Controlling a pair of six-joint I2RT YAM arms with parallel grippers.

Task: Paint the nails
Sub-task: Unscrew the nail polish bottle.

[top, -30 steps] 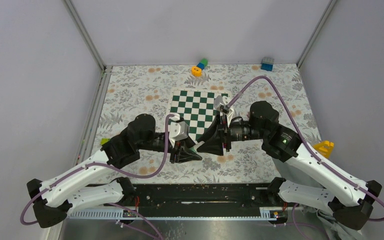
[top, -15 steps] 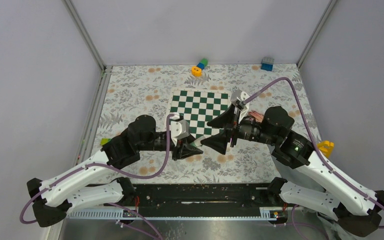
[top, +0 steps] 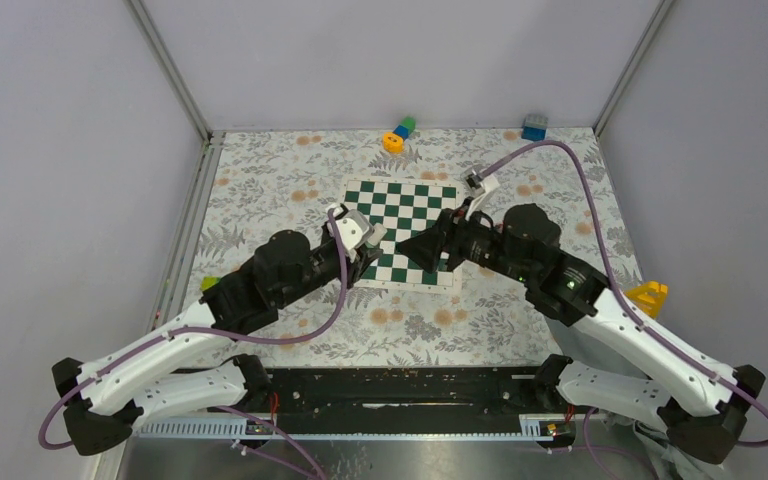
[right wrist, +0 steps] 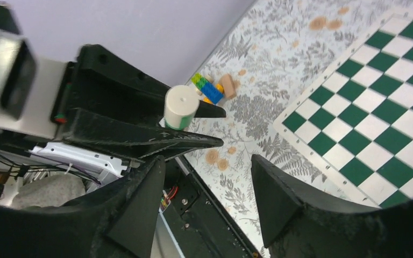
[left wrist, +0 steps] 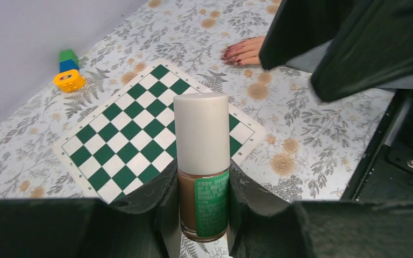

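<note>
Bottle of polish, likely light, smooth glass best taken at its white cap, is clamped upright by left gripper, right gripper is spread empty, nails are rested on floral cloth beyond chessboard.

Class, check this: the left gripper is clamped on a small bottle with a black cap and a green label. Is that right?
Not quite: the cap is white. The left wrist view shows the left gripper clamped on the bottle, green label and all.
</note>
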